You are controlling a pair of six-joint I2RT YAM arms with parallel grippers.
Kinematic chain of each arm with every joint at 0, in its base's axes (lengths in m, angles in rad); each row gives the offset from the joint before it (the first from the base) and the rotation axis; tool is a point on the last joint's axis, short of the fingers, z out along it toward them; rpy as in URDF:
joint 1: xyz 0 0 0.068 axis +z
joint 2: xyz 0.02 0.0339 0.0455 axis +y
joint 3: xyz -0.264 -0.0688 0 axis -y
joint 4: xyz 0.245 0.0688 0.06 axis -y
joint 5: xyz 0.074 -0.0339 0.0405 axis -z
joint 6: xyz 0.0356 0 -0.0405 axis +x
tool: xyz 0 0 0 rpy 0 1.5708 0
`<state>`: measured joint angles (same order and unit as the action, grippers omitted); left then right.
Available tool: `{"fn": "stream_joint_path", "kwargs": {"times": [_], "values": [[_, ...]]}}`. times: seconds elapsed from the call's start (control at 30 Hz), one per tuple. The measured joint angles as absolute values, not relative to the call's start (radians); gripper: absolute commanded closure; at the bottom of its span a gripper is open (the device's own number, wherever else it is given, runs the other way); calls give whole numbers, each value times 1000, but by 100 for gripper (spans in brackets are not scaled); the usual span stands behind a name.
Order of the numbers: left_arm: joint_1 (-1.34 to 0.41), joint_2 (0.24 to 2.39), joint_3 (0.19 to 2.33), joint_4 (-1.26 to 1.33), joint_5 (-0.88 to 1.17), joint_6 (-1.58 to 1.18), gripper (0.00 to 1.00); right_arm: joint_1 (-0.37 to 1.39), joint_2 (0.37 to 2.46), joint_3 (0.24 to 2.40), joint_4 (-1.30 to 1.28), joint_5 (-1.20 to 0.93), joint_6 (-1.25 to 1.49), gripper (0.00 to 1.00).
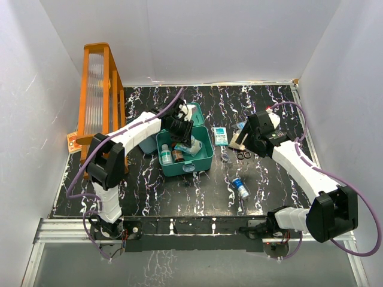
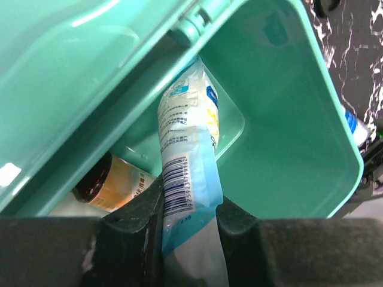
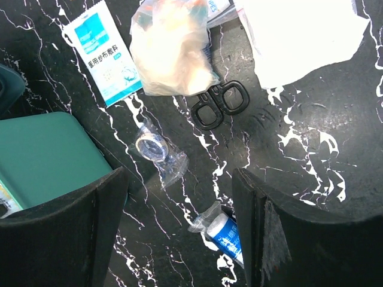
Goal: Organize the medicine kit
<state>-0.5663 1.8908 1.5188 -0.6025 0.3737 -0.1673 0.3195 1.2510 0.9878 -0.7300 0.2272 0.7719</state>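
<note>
Holding blue-white plastic packet with barcode, left jaws clenched on it, packet reaching into open teal-green plastic box mid black marble table. Right jaws wide apart, empty, near black-handled scissors.

Robotics lab cell: white enclosure walls, black marbled table, aluminium frame rail.

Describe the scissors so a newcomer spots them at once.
Start at the open teal medicine kit mid-table and look right, past the blue-and-white sachet. The scissors lie there, blades under a clear bag; two black loop handles, unlike anything beside them.
</note>
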Motion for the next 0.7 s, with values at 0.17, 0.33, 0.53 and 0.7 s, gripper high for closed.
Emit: {"fn": "stream_joint_path", "kwargs": {"times": [0.17, 0.33, 0.53, 0.7], "values": [[-570, 1892, 1528, -570, 339, -244, 80, 319, 1251, 988, -733, 238, 765, 32], [-597, 1892, 1540, -569, 316, -217, 80, 319, 1252, 988, -735, 239, 760, 32], [-642, 1892, 1599, -658, 290, -86, 77, 319, 1252, 988, -743, 239, 752, 33], [-658, 1892, 1597, -697, 297, -24, 77, 319, 1253, 989, -755, 239, 736, 32]]}}
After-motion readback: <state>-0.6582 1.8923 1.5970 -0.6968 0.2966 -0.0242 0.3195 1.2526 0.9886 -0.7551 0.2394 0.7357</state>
